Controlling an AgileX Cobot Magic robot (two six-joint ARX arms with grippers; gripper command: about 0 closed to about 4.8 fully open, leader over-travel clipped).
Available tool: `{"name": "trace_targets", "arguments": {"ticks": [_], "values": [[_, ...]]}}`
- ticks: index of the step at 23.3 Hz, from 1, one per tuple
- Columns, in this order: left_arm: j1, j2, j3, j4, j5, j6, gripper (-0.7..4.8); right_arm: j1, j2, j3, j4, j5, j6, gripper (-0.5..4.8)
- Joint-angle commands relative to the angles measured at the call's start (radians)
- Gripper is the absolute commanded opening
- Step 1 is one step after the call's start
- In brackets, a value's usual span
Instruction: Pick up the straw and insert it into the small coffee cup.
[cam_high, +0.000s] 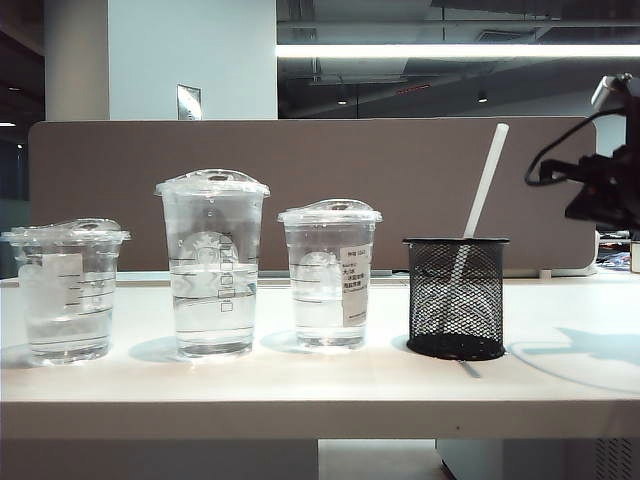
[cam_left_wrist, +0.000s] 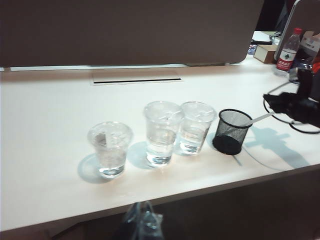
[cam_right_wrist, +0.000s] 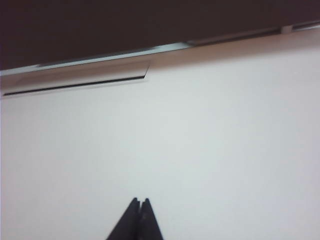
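- The straw (cam_high: 486, 182) stands slanted in the black mesh holder (cam_high: 456, 297), its upper half rising clear of the rim.
- The small coffee cup (cam_high: 66, 289) is the cup farthest from the holder, with two taller cups between them.
- The right gripper (cam_right_wrist: 139, 218) hangs above bare table (cam_right_wrist: 210, 150) beside the holder, jaws pressed together and empty.
- The left gripper (cam_left_wrist: 142, 221) shows only as a blur on the near side of the cups, well away from the holder; its jaws look closed, though I cannot tell.
- The straw is probably light, fairly stiff and smooth; pinch it gently on the exposed length above the rim.
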Motion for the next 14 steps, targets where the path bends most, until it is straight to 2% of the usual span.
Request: {"name": "trace_targets", "arguments": {"ticks": [1,7,14], "values": [[0.000,0.001,0.002,-0.002,-0.046,-0.003,-0.05,0.019,-0.005,-0.079,0.113,0.000,0.003,0.00],[0.000,0.001,0.002,-0.002,-0.045,-0.003,-0.05,0.020,-0.060,-0.260,0.275,-0.001,0.003,0.00],[0.000,0.001,0.002,-0.002,-0.045,-0.003,-0.05,0.092,-0.140,-0.365,0.301,0.032,0.003,0.00]]}}
